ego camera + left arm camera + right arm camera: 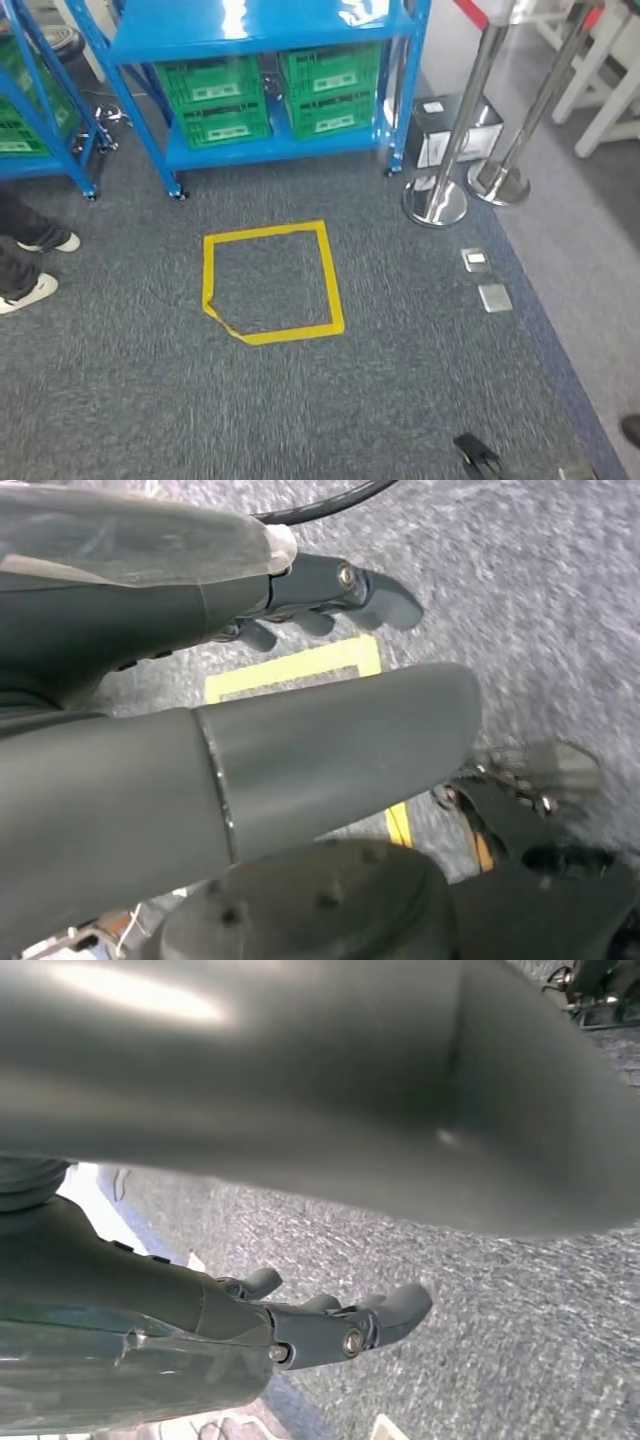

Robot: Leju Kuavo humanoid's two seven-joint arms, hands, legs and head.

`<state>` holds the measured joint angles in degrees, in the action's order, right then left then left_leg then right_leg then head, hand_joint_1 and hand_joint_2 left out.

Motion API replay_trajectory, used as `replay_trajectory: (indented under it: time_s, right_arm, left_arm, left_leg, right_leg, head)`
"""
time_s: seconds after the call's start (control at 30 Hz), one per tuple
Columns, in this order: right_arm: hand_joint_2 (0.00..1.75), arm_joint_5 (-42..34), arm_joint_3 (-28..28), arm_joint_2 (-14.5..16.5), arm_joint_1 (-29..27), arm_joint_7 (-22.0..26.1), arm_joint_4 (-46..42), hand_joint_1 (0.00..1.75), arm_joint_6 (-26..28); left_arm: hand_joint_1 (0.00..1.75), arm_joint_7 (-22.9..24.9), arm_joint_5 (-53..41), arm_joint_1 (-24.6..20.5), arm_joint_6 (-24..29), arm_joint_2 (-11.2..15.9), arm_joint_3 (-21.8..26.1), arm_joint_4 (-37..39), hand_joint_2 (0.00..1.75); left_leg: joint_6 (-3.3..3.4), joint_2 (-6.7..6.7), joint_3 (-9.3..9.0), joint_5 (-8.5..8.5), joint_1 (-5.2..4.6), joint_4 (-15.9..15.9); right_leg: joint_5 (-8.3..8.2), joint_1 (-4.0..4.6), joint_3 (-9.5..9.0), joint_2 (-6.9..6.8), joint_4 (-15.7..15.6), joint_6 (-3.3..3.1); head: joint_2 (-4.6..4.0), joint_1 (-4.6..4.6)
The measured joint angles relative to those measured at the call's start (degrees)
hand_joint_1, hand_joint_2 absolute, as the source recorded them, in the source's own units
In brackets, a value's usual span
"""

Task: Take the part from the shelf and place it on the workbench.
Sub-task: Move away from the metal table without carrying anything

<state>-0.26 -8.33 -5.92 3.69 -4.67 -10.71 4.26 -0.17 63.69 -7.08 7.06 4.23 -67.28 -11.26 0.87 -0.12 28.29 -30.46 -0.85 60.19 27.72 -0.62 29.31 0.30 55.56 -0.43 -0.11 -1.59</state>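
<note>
Landmark: a square outline of yellow tape (pixel 272 283) stuck flat on grey, flecked carpet (pixel 136 380); one corner of the tape is cut off on a slant.
Shelf: a blue metal shelving unit (pixel 256 30) on small castors stands beyond the tape square, its painted surfaces glossy and reflecting light.
Crates: two stacks of green plastic crates (pixel 215 100) with slotted lattice walls sit side by side on the shelf's lowest level, beyond the tape square; each carries a white label, the print too small to read.
Part: I cannot tell where the part lies; nothing on the shelf can be made out as it, and the crate contents are hidden.
Second shelf: another blue frame (pixel 45 110) holding green crates stands beyond the tape square and to its left.
Posts: two polished chrome barrier posts (pixel 445 170) with round bases stand beyond and right of the tape square.
Box: a black box (pixel 453 125) with white labels, unreadable, sits behind the posts.
Floor plates: two small square metal plates (pixel 485 280) lie right of the tape square.
Person: dark trousers and white-soled shoes (pixel 34 265) show left of the tape square.
Left hand (pixel 332 595): dark fingers extended and slightly parted above the tape square, holding nothing.
Right hand (pixel 332 1325): fingers likewise stretched out and apart over carpet, gripping nothing.
</note>
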Motion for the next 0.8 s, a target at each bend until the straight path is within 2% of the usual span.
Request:
replay_trajectory:
  time_s: [0.03, 0.1, 0.13, 0.17, 0.2, 0.23, 0.27, 0.3, 0.33, 0.37, 0.4, 0.47, 0.5, 0.53, 0.6, 0.63, 0.67, 0.7, 0.73, 0.77, 0.8]
  right_arm:
    - [0.00, 0.00, 0.00, 0.00, 0.02, 0.03, 0.00, 0.00, 0.00]
    - [0.00, 0.00, 0.00, 0.00, 0.05, 0.05, 0.01, 0.00, -0.01]
    - [0.00, 0.00, 0.00, 0.00, 0.03, 0.04, 0.02, 0.00, -0.01]
    - [0.00, 0.00, 0.00, 0.00, 0.01, 0.04, 0.03, 0.00, -0.01]
    - [0.00, 0.00, 0.00, 0.00, 0.00, 0.04, 0.03, 0.00, -0.01]
    - [0.00, 0.00, 0.00, 0.00, 0.01, 0.04, 0.03, 0.00, -0.01]
    - [0.00, 0.00, 0.00, 0.01, 0.03, 0.05, 0.03, 0.00, -0.02]
    - [0.00, 0.00, 0.00, 0.01, 0.09, 0.05, 0.04, 0.00, -0.03]
    - [0.00, 0.00, 0.00, 0.02, 0.18, 0.03, 0.04, 0.00, -0.05]
    - [0.00, 0.00, 0.00, 0.02, 0.26, 0.01, 0.04, 0.00, -0.07]
    - [0.00, 0.00, 0.00, 0.02, 0.32, -0.01, 0.03, 0.00, -0.08]
    - [0.00, 0.00, 0.00, 0.02, 0.34, -0.07, 0.02, 0.00, -0.11]
    - [0.00, 0.00, 0.00, 0.02, 0.36, -0.09, 0.02, 0.00, -0.14]
    - [0.00, 0.00, 0.00, 0.02, 0.39, -0.10, 0.02, 0.00, -0.16]
    - [0.00, 0.00, 0.00, 0.02, 0.41, -0.10, 0.02, 0.00, -0.17]
    - [0.00, 0.00, 0.00, 0.02, 0.38, -0.10, 0.02, 0.00, -0.17]
    - [0.00, 0.00, 0.00, 0.02, 0.30, -0.10, 0.03, 0.00, -0.17]
    - [0.00, 0.00, 0.00, 0.02, 0.23, -0.08, 0.04, 0.00, -0.17]
    - [0.00, 0.00, 0.00, 0.02, 0.16, -0.04, 0.05, 0.00, -0.17]
    - [0.00, 0.00, 0.00, 0.02, 0.06, 0.00, 0.10, 0.00, -0.17]
    - [0.00, 0.00, 0.00, 0.01, -0.02, 0.04, 0.15, 0.00, -0.17]
  left_arm:
    - [0.00, -0.01, 0.00, -0.01, 0.00, -0.03, 0.00, 0.00, 0.00]
    - [0.00, -0.02, -0.01, 0.02, 0.00, -0.05, -0.01, 0.00, 0.00]
    - [0.00, -0.02, -0.02, 0.09, 0.00, -0.06, -0.01, 0.00, 0.00]
    - [0.00, -0.02, -0.02, 0.18, 0.00, -0.08, -0.02, 0.00, 0.00]
    - [0.00, -0.02, -0.02, 0.26, 0.00, -0.06, -0.02, 0.00, 0.00]
    - [0.00, -0.02, -0.01, 0.33, 0.00, -0.02, -0.02, 0.00, 0.00]
    - [0.00, -0.02, 0.03, 0.39, 0.00, 0.05, -0.02, 0.00, 0.00]
    - [0.00, -0.01, 0.08, 0.39, 0.00, 0.12, -0.02, 0.00, 0.00]
    - [0.00, -0.01, 0.13, 0.38, 0.00, 0.19, -0.02, 0.00, 0.00]
    - [0.00, 0.00, 0.16, 0.37, 0.00, 0.21, -0.02, 0.00, 0.00]
    - [0.00, 0.00, 0.18, 0.33, 0.00, 0.20, -0.02, 0.00, 0.00]
    - [0.00, 0.00, 0.19, 0.34, 0.00, 0.13, -0.02, 0.00, 0.00]
    - [0.00, 0.00, 0.20, 0.34, 0.00, 0.10, -0.02, 0.00, 0.00]
    - [0.00, 0.00, 0.20, 0.30, 0.00, 0.08, -0.02, 0.00, 0.00]
    - [0.00, 0.00, 0.21, 0.22, 0.00, 0.10, -0.02, 0.00, 0.00]
    - [0.00, 0.00, 0.25, 0.21, 0.00, 0.12, -0.02, 0.00, 0.00]
    - [0.00, 0.01, 0.28, 0.23, 0.00, 0.12, -0.02, 0.00, 0.00]
    - [0.00, 0.03, 0.32, 0.29, 0.00, 0.10, -0.02, 0.00, 0.00]
    - [0.00, 0.05, 0.34, 0.34, 0.00, 0.08, -0.02, 0.00, 0.00]
    - [0.00, 0.08, 0.35, 0.44, 0.00, 0.02, -0.02, 0.00, 0.00]
    - [0.00, 0.10, 0.35, 0.45, 0.01, -0.04, -0.02, 0.00, 0.00]
  left_leg:
    - [-0.42, 0.01, 2.56, -0.63, 0.22, 3.78]
    - [-1.04, 0.01, 8.09, -3.07, 0.69, 10.56]
    - [-1.23, 0.01, 10.04, -3.95, 0.86, 12.12]
    - [-1.34, 0.02, 11.17, -4.06, 0.99, 12.13]
    - [-1.33, 0.02, 11.32, -2.80, 1.07, 10.05]
    - [-1.15, 0.02, 10.74, -0.26, 1.09, 6.50]
    - [-0.85, 0.02, 9.99, 3.03, 1.03, 2.42]
    - [-0.52, -0.06, 9.24, 5.14, 0.87, -0.83]
    - [-0.22, -0.15, 8.69, 6.29, 0.68, -2.78]
    - [0.05, -0.27, 8.37, 6.42, 0.55, -3.69]
    - [0.31, -0.36, 7.85, 5.79, 0.49, -3.84]
    - [0.95, -0.35, 6.34, 6.31, 0.70, -4.74]
    - [1.28, -0.30, 5.53, 6.38, 0.75, -4.93]
    - [1.55, -0.28, 4.86, 6.21, 0.76, -5.07]
    - [1.93, -0.28, 3.84, 5.40, 0.59, -5.14]
    - [2.01, -0.33, 3.27, 4.89, 0.52, -5.16]
    - [2.03, -0.41, 2.62, 4.35, 0.46, -5.16]
    - [1.99, -0.50, 1.83, 3.76, 0.42, -5.16]
    - [1.90, -0.57, 0.95, 3.14, 0.39, -5.17]
    - [1.77, -0.61, 0.20, 2.56, 0.38, -5.23]
    - [1.58, -0.67, -0.46, 2.05, 0.33, -5.20]
  right_leg:
    - [0.21, -0.06, -0.47, -0.02, -0.35, -0.18]
    - [0.88, -0.21, -1.42, 0.05, -0.72, -0.38]
    - [1.33, -0.29, -2.03, 0.13, -0.83, -0.37]
    - [1.82, -0.39, -2.73, 0.24, -0.91, -0.30]
    - [2.39, -0.49, -3.59, 0.35, -0.98, -0.17]
    - [3.00, -0.56, -4.41, 0.43, -1.07, -0.01]
    - [3.62, -0.62, -5.09, 0.48, -1.13, 0.20]
    - [4.30, -0.61, -5.70, 0.66, -1.20, 0.50]
    - [4.94, -0.59, -6.08, 0.68, -1.44, 0.84]
    - [5.20, -0.54, -6.75, 0.76, -1.53, 1.25]
    - [5.37, -0.47, -7.57, 0.81, -1.82, 1.69]
    - [5.80, -0.49, -8.78, 0.60, -1.49, 2.37]
    - [6.54, -0.49, -8.19, 0.47, 0.07, 2.55]
    - [7.61, -0.51, -6.63, 0.36, 2.97, 2.67]
    - [10.58, -0.47, -1.62, 0.25, 10.62, 2.90]
    - [11.91, -0.45, 0.69, 0.24, 13.19, 3.03]
    - [12.59, -0.44, 2.30, 0.24, 14.12, 3.10]
    - [11.94, -0.44, 3.06, 0.24, 13.04, 3.02]
    - [9.60, -0.40, 3.09, 0.23, 10.23, 2.81]
    - [5.88, -0.32, 2.81, 0.19, 6.87, 2.44]
    - [2.87, -0.15, 2.69, 0.13, 3.96, 2.08]
  head:
    - [0.00, 0.24]
    - [0.00, 0.60]
    - [0.00, 0.68]
    - [0.00, 0.76]
    - [0.00, 0.88]
    - [0.00, 1.01]
    - [0.00, 1.21]
    - [0.00, 1.39]
    - [0.00, 1.48]
    - [0.00, 1.54]
    - [0.00, 1.49]
    - [0.00, 1.27]
    - [0.00, 1.08]
    - [0.00, 0.85]
    - [0.00, 0.35]
    - [0.00, 0.14]
    - [0.00, -0.04]
    - [0.00, -0.24]
    - [0.00, -0.48]
    - [0.00, -0.78]
    - [0.00, -0.87]
